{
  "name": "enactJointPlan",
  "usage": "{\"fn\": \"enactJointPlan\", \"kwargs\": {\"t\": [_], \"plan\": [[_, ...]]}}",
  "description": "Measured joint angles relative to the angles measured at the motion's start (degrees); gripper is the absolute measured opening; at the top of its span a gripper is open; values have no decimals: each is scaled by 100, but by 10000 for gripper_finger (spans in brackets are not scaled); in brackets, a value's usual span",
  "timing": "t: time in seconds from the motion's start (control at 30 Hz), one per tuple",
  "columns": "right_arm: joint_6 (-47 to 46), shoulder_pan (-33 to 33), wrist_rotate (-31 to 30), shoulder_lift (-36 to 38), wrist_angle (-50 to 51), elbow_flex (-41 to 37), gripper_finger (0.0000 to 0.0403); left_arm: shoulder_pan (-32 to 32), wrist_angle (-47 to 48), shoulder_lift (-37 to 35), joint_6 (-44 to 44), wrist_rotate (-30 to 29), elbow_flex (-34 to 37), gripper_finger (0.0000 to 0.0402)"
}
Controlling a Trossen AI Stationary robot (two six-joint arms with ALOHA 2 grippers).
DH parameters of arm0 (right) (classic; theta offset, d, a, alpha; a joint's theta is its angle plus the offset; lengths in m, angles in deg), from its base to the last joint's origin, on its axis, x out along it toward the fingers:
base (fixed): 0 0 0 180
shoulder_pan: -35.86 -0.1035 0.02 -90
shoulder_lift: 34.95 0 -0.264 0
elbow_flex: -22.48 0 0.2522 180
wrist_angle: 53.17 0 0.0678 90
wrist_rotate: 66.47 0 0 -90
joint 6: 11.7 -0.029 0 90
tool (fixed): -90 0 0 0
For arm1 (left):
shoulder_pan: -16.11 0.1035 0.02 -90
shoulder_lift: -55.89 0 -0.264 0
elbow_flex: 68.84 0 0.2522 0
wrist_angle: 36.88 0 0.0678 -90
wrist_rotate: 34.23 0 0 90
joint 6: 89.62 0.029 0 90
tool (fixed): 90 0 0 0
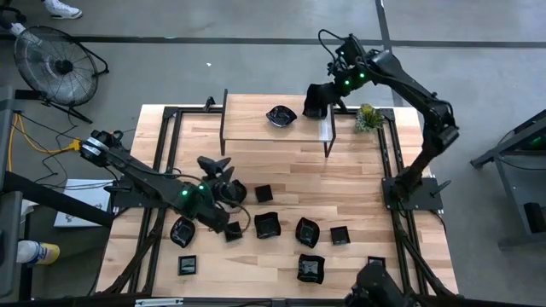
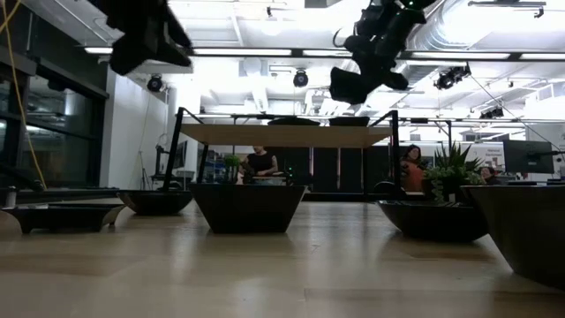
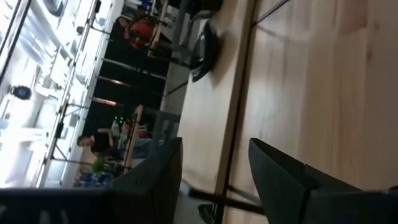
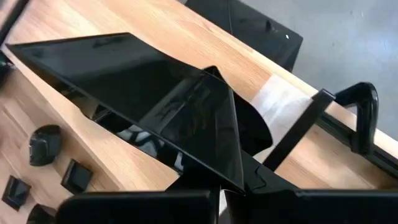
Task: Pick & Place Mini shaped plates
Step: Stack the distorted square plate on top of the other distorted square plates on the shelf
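Note:
My right gripper (image 1: 317, 102) hangs over the right end of the raised wooden shelf (image 1: 256, 128), shut on a black square mini plate (image 4: 143, 81). A wavy-edged black plate (image 1: 281, 115) rests on the shelf just left of it. Several more black mini plates lie on the table's near half, among them a square plate (image 1: 267, 224), an oval plate (image 1: 307, 231) and a leaf-like plate (image 1: 183, 230). My left gripper (image 1: 215, 164) hovers open above the table's left middle, its fingers (image 3: 155, 177) empty. My right gripper pinches the square plate's rim (image 4: 227, 177) between its two fingers, at the edge nearest the wrist. The fingers slant down toward the shelf. The plate is tilted, lifted clear above the shelf, and reaches forward from the fingers.
A small green plant (image 1: 368, 118) stands at the shelf's right end, close to my right arm. The shelf's black legs (image 1: 223, 115) and the black frame rails (image 1: 166, 170) border the work area. People sit in the room beyond (image 2: 260, 163).

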Motion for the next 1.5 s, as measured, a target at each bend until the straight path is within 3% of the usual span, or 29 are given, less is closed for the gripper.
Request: {"fn": "enactJointPlan", "kwargs": {"t": [0.27, 0.53, 0.83, 1.2, 1.5], "plan": [[180, 103, 189, -373, 635, 655, 0, -510, 2076, -238, -2441, -417, 110, 179], [267, 145, 389, -615, 1001, 686, 0, -741, 2303, -522, -3511, -545, 720, 179], [286, 264, 518, -641, 1104, 684, 0, -741, 2227, -772, -3961, -518, 1156, 179], [306, 292, 1275, -677, 1202, 684, 0, -739, 2167, -772, -4277, -378, 1290, 179], [353, 343, 1333, -970, 1471, 682, 0, -739, 2117, -770, -4266, -225, 1290, 179]]}}
